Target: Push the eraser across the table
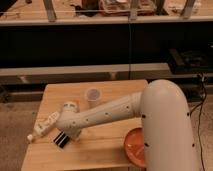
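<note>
Gripper low over counter front-left, just beside eraser, grip state can't tell; eraser lies near front-left edge, so push looks barely started, most of the crossing left.

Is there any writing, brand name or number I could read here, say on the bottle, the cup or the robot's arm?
No readable text anywhere.
White bottle: any label is too blurred to read.
Cup, orange plate: no marks show.
Eraser: pale stripes only, no lettering.
Robot arm: dark dots, no lettering; its gripper is just above the eraser, near the table's left front.
</note>
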`<state>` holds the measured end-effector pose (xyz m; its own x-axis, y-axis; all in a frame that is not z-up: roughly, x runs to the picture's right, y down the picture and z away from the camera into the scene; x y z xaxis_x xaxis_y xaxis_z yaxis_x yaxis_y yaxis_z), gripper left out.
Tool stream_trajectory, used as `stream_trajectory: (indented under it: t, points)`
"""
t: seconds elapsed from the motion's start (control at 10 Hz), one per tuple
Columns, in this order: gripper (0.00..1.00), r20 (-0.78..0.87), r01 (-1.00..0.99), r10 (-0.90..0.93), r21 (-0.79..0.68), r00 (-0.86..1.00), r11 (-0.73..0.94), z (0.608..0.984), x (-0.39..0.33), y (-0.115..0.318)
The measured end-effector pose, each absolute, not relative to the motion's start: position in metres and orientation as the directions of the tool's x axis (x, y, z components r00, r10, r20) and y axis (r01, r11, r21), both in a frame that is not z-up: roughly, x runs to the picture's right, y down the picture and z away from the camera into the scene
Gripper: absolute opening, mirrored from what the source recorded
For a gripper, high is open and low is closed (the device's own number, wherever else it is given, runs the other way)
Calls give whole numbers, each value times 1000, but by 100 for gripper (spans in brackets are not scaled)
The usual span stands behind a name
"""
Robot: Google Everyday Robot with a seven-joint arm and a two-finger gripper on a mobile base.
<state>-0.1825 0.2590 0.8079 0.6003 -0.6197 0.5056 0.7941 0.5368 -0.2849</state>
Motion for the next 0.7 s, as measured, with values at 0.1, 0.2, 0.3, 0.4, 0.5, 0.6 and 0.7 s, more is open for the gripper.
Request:
stream_trajectory:
  t: [0.1, 0.2, 0.3, 0.4, 0.5, 0.6, 0.7]
  points:
    - [0, 505, 794, -620, -284, 600, 537, 808, -182, 259]
    - [0, 505, 796, -623, -284, 598, 534, 807, -183, 258]
    - [0, 506, 798, -624, -283, 595, 532, 807, -184, 258]
    - [0, 511, 802, -626, -278, 589, 528, 808, -190, 256]
    - [0, 514, 807, -631, -270, 582, 525, 811, -196, 251]
    - [0, 514, 809, -632, -266, 579, 524, 814, -199, 249]
    - [0, 514, 811, -635, -265, 577, 522, 814, -198, 248]
